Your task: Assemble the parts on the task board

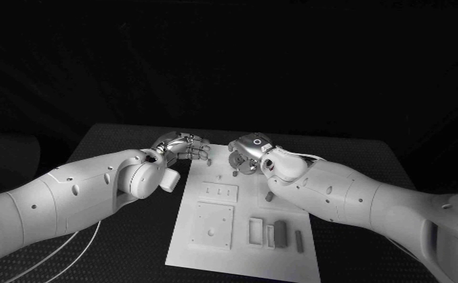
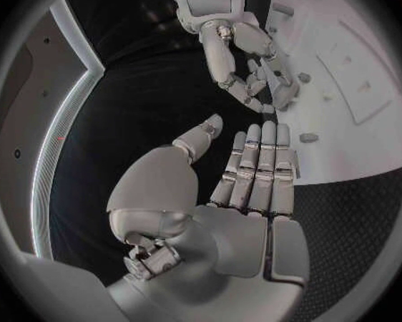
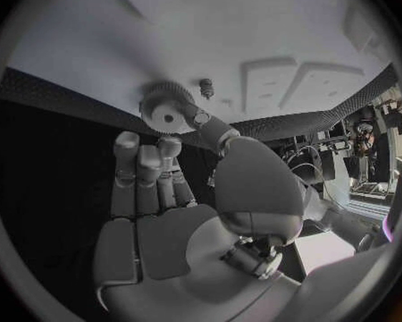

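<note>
Black textured matting covers the table (image 1: 124, 243), with darkness behind it. On it, at about 6 o'clock in the head view, lies the white task board (image 1: 243, 260), running up toward the centre. Both hands meet over its far end: the left hand (image 1: 183, 147) at about 11 o'clock of the board, the right hand (image 1: 246, 153) just beside it at about 12 o'clock.

From the head camera, raised plates show on the board, along with a frame and a few small parts (image 1: 280, 233) lying near its 4 o'clock corner. What the right hand has in its fingers cannot be told from there.

From the right wrist, the right hand (image 3: 179, 215) pinches a toothed, gear-like part (image 3: 166, 109) between thumb and a fingertip, close above the board, beside a small peg (image 3: 205, 87).

From the left wrist, the left hand (image 2: 246, 193) has its fingers straight and together, thumb apart, holding nothing, at the board's edge.

No writing or labels can be read.
</note>
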Robot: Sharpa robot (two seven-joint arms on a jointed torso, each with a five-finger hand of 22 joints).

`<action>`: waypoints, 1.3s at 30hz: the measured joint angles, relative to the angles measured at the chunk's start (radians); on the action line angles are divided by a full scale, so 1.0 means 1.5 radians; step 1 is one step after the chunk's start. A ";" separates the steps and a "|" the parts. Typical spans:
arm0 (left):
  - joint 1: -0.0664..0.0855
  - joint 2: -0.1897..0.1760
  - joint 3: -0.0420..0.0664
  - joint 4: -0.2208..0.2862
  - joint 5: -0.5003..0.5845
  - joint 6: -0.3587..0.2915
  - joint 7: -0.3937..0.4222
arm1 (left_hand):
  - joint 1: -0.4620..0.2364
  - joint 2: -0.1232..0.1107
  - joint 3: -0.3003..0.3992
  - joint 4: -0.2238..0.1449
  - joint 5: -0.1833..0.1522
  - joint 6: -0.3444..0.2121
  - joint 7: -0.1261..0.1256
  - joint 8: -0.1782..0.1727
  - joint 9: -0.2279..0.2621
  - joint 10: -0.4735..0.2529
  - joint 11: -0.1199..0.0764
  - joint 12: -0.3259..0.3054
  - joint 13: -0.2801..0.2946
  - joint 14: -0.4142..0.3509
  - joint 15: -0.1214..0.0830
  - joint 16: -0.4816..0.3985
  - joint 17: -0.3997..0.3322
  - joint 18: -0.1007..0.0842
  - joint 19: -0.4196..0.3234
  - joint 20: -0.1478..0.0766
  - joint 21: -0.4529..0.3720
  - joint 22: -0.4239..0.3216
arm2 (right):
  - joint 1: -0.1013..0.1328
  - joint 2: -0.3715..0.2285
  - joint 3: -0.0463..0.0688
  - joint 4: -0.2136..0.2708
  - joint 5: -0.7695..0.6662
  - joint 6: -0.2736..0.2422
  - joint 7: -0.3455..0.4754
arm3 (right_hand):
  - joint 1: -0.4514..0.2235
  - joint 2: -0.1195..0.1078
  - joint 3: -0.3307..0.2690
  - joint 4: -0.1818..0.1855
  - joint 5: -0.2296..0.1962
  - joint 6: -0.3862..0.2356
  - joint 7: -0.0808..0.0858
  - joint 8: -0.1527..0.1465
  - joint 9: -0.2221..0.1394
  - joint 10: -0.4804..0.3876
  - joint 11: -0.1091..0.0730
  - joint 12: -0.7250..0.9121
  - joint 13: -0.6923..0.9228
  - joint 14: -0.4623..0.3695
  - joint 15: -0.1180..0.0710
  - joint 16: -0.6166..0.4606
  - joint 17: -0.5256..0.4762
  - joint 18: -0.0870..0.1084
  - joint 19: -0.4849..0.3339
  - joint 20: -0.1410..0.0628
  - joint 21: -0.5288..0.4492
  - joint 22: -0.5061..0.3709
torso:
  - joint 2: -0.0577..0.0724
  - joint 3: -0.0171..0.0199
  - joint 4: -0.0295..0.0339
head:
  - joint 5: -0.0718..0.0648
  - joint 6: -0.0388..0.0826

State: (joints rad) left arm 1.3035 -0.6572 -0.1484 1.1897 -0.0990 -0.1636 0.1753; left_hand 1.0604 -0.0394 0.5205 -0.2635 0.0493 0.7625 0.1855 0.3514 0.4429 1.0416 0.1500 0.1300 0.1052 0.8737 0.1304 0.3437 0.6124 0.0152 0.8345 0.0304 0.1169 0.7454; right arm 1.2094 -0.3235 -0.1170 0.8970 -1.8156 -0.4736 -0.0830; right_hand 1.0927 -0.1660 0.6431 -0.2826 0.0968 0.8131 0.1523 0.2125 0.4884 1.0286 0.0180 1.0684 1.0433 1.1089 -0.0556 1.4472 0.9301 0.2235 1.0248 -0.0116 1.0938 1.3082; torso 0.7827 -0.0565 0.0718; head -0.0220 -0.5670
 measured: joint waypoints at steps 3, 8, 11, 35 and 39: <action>0.000 0.000 0.000 0.000 0.000 0.000 0.000 | 0.000 0.000 0.000 0.000 0.000 0.000 0.000 0.000 0.000 0.000 0.000 0.000 0.000 0.000 0.000 0.000 0.000 0.000 0.000 0.000 0.000 0.000 | 0.000 -0.001 0.000 0.000 0.000 0.000 -0.001 | -0.002 -0.002 -0.001 0.001 0.000 0.000 0.000 0.000 -0.001 0.000 0.000 0.000 -0.001 0.000 0.000 0.000 0.000 0.000 -0.001 0.001 0.000 0.000 | 0.000 0.0000 0.0000 | 0.000 0.000; 0.000 0.000 0.000 0.000 0.000 0.000 0.000 | 0.000 0.000 0.000 0.000 0.000 0.000 0.000 0.000 0.000 0.002 0.002 0.000 0.000 0.000 0.000 -0.002 0.000 0.000 0.000 0.000 -0.003 0.000 | 0.000 -0.002 0.000 -0.001 0.001 0.002 -0.004 | -0.004 -0.004 0.003 0.006 0.000 0.000 0.000 0.000 -0.001 -0.001 0.001 0.000 -0.002 -0.003 0.003 0.000 0.000 0.000 -0.001 0.001 0.000 0.000 | 0.000 -0.0001 0.0001 | 0.000 0.000; 0.000 -0.001 0.000 0.000 0.000 0.000 0.000 | 0.000 0.000 0.000 0.000 0.000 0.000 0.000 0.000 0.000 0.002 0.002 0.000 0.000 0.000 0.000 -0.003 0.000 0.000 0.000 0.000 -0.003 0.000 | 0.000 -0.002 0.000 -0.001 0.001 0.003 -0.005 | -0.004 -0.004 0.003 0.006 0.000 0.006 -0.006 0.008 0.000 -0.001 0.001 0.005 -0.002 -0.003 0.003 0.000 0.000 0.000 -0.001 0.001 0.000 0.000 | 0.000 -0.0001 0.0001 | 0.000 0.000; 0.000 -0.003 0.000 0.000 0.000 0.000 0.000 | 0.000 0.000 0.000 0.000 0.000 0.000 0.000 0.000 0.000 0.002 0.002 -0.002 0.000 0.000 0.000 -0.003 0.001 0.000 0.002 0.002 -0.003 0.000 | -0.001 -0.032 0.001 0.044 0.040 -0.024 0.008 | -0.040 -0.031 0.000 0.040 0.000 0.011 -0.011 0.014 -0.004 -0.001 0.001 0.020 -0.011 -0.003 0.003 0.000 -0.001 0.001 0.001 0.003 -0.002 0.000 | 0.000 0.0001 0.0001 | -0.001 0.001; 0.000 -0.004 0.000 0.000 0.000 0.000 0.000 | 0.000 0.000 0.000 0.000 0.000 0.000 0.000 0.000 0.000 0.002 0.002 -0.002 0.000 0.000 0.000 -0.003 0.001 0.000 0.002 0.002 -0.003 0.000 | -0.001 -0.041 0.003 0.052 0.052 -0.036 0.014 | -0.041 -0.031 0.000 0.040 0.000 0.010 -0.010 0.014 -0.004 -0.001 0.001 0.021 -0.011 -0.003 0.003 0.000 -0.001 0.001 0.003 0.002 -0.002 0.000 | 0.000 0.0002 -0.0001 | -0.001 0.002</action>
State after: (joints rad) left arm 1.3034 -0.6628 -0.1484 1.1893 -0.0990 -0.1633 0.1756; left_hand 1.0604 -0.0394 0.5205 -0.2635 0.0493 0.7625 0.1855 0.3514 0.4429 1.0452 0.1536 0.1266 0.1053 0.8737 0.1304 0.3398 0.6140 0.0152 0.8381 0.0340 0.1130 0.7459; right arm 1.2082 -0.3844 -0.1122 0.9747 -1.7374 -0.5282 -0.0616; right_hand 1.0318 -0.2131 0.6431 -0.2220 0.0968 0.8276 0.1378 0.2330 0.4831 1.0270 0.0196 1.0994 1.0264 1.1044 -0.0512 1.4471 0.9283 0.2254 1.0295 -0.0091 1.0901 1.3082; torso 0.7827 -0.0562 0.0717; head -0.0228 -0.5646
